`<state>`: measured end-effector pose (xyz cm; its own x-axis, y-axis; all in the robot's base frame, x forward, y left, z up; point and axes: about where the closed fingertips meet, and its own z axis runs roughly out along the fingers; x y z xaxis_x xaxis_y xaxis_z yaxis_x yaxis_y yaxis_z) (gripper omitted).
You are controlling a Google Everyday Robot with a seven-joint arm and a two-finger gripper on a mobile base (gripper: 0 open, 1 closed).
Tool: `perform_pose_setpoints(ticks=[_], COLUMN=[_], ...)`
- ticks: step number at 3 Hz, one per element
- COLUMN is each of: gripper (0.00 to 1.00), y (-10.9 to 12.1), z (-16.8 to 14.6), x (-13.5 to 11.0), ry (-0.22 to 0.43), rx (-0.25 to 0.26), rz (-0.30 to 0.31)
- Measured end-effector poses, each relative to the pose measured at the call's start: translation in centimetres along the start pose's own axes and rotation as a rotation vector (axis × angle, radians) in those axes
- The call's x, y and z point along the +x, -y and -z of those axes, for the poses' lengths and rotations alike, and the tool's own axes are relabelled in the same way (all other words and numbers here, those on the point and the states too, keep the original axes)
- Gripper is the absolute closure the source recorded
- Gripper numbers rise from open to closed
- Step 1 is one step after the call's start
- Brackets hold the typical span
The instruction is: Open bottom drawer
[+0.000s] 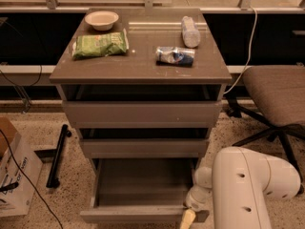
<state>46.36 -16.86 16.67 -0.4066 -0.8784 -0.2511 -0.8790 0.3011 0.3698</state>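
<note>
The bottom drawer (136,214) of the grey-brown cabinet stands pulled out toward me, its shallow grey box open and empty inside. Its plain flat front panel runs along the lower edge of the view. My gripper (188,217) is at the right end of that front panel, touching it, with a yellowish tip showing below the panel's edge. My white arm (248,190) fills the lower right corner and hides the drawer's right side. The middle drawer (143,147) and the top drawer (142,112) above are pushed in further.
On the cabinet top (138,68) lie a white bowl (101,19), a green chip bag (100,44), a crushed blue can (175,56) and a plastic bottle (190,31). An office chair (276,97) stands to the right. A cardboard box (14,175) and a black bar (57,154) lie to the left.
</note>
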Motion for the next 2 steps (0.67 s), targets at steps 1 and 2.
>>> perform_pose_setpoints(ticks=[1, 2], gripper=[0.0, 0.0], y=[-1.97, -1.98], z=[-0.95, -0.96], x=[1.22, 1.23], ry=[-0.02, -0.02], rx=[-0.035, -0.036], rz=[-0.053, -0.053])
